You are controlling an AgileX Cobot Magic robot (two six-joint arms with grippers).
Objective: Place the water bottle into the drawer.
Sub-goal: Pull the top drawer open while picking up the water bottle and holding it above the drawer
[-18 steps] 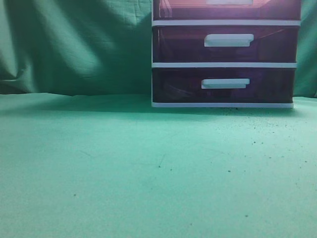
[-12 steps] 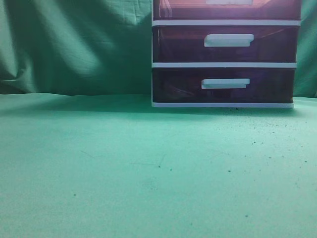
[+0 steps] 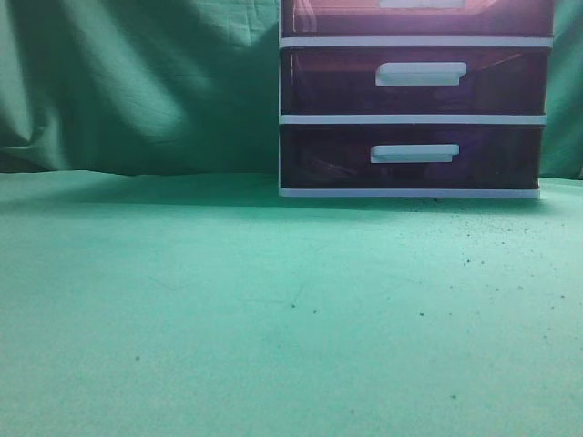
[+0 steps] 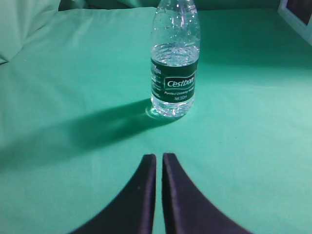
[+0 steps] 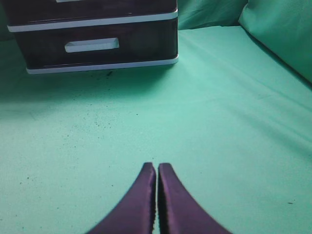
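- Nearest your left wrist camera, the left gripper (image 4: 157, 161) has its two dark fingers pressed almost together, only a thin slit between them, holding nothing.
- Straight ahead of those tips, apart from them and a touch right of their centre line, stands the water bottle (image 4: 174, 63): upright on the green cloth (image 4: 73, 73), long axis vertical, dark label facing you, water up to about the top of the label, cap cut off by the top edge of the view.
- Bottle's shadow falls left and toward the gripper; nothing sits between gripper and bottle.
- That's the relation that counts: bottle dead ahead of the left arm, standing up, so you'd likely need the fingers spread first, then a level side approach around the body.
- On the right side, the right gripper (image 5: 157, 168) is closed too, tips touching or nearly so, empty, over bare cloth.
- No bottle in the right wrist view, so judge the left arm as the nearer one for the pick.
- Farther off from the right gripper, ahead and left, the drawer unit (image 5: 97, 61) sits on the cloth, white frame, dark fronts, one white handle (image 5: 91, 45) showing.
- Exterior view: neither arm nor bottle in sight.
- At the back right there, two darker purple drawers are shut; above them the reddish-brown drawer (image 3: 346, 16) is only partly in frame, so you can't tell if it's open.
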